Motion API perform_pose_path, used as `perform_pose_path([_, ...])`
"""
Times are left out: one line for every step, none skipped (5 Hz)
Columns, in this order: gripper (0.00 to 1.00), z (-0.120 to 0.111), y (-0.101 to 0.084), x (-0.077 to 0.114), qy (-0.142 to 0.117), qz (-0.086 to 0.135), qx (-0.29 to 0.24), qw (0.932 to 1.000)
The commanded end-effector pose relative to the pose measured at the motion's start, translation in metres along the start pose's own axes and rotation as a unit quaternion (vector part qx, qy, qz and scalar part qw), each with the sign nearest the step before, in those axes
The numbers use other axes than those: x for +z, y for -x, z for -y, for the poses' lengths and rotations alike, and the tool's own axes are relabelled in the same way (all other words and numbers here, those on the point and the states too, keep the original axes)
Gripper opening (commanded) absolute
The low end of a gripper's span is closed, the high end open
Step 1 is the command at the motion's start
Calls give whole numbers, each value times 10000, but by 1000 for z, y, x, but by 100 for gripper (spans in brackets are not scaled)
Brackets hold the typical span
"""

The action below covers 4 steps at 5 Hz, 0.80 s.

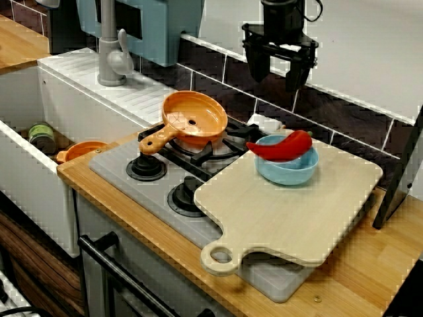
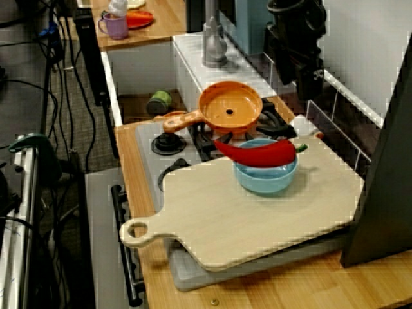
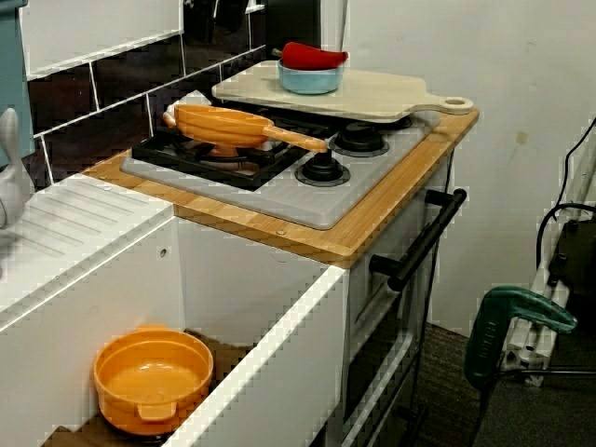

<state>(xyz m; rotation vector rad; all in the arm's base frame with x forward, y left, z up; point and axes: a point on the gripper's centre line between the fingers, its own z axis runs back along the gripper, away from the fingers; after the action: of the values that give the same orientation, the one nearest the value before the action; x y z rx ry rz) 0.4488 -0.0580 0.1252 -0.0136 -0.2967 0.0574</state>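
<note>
In the front view my gripper (image 1: 277, 79) hangs open and empty high above the back of the counter, in front of the dark tiles. Below it and slightly nearer, a red chili pepper (image 1: 283, 144) lies across the rim of a light blue bowl (image 1: 288, 169). The bowl stands on the far end of a pale wooden cutting board (image 1: 284, 211). In the high side view the gripper (image 2: 297, 76) is up and to the right of the pepper (image 2: 257, 153) and bowl (image 2: 265, 177), well clear of both. The low view from the sink shows the pepper (image 3: 312, 54) in the bowl (image 3: 309, 80).
An orange pan (image 1: 195, 119) sits on the back left burner of the grey stove (image 1: 119, 173), its handle pointing forward-left. The board overhangs the stove's right half. The sink at the left holds an orange pot (image 3: 154, 377) and a green can (image 1: 41, 136). A grey faucet (image 1: 112, 59) stands behind the sink.
</note>
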Motion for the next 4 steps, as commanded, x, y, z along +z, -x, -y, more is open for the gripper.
perform_pose_path([100, -28, -24, 13, 13, 323, -105, 9994])
perform_pose_path([100, -39, -14, 28, -39, 131, -612, 9980])
perform_pose_path([100, -52, -2, 40, -41, -35, -746, 9972])
perform_pose_path([100, -65, 12, 47, 41, -236, -758, 9968])
